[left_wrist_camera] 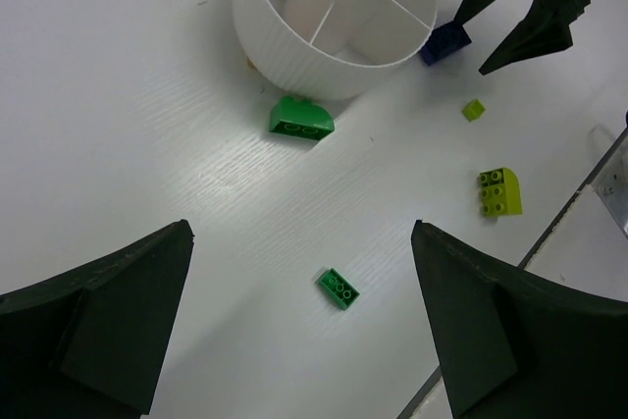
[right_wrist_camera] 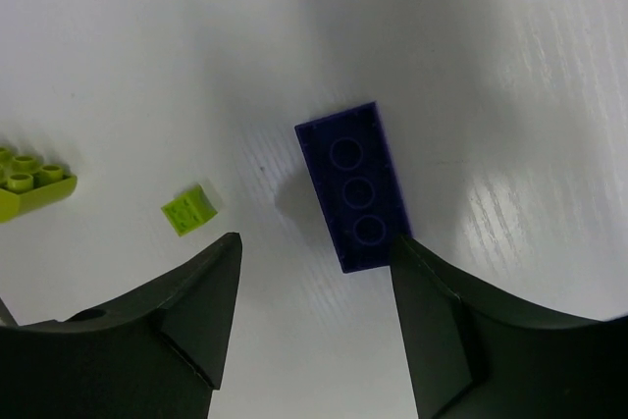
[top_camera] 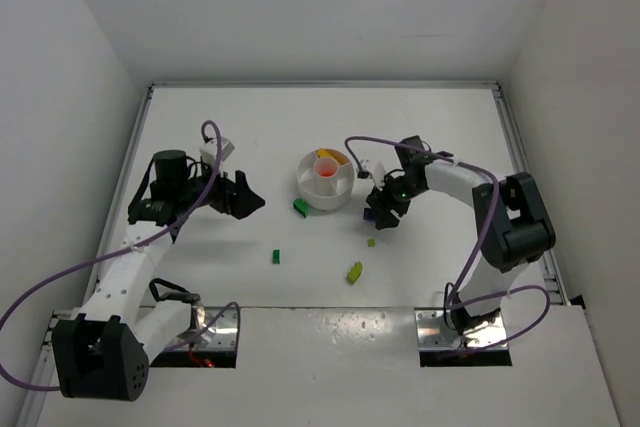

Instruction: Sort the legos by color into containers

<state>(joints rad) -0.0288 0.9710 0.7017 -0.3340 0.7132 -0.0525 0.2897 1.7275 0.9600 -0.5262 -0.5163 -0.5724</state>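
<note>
The round white dish (top_camera: 311, 193) stands mid-table; its centre well looks orange-pink, and a yellow-orange bit (top_camera: 339, 157) lies in a far wedge. A dark purple brick (right_wrist_camera: 355, 186) lies flat on the table right of the dish. My right gripper (right_wrist_camera: 316, 239) is open just above it, and its right finger (right_wrist_camera: 432, 301) meets the brick's near end. A tiny lime bit (right_wrist_camera: 189, 212) and a lime brick (right_wrist_camera: 25, 182) lie in front of the purple brick. My left gripper (left_wrist_camera: 302, 233) hangs wide open behind and to the left of a small green brick (left_wrist_camera: 338, 288). A curved green brick (left_wrist_camera: 300, 118) rests against the dish wall (left_wrist_camera: 294, 46).
White walls close in the table on the left, back and right. The arm bases stand at the near edge. The right gripper's black fingers (left_wrist_camera: 530, 17) show at the top right of the left wrist view, close to the dish.
</note>
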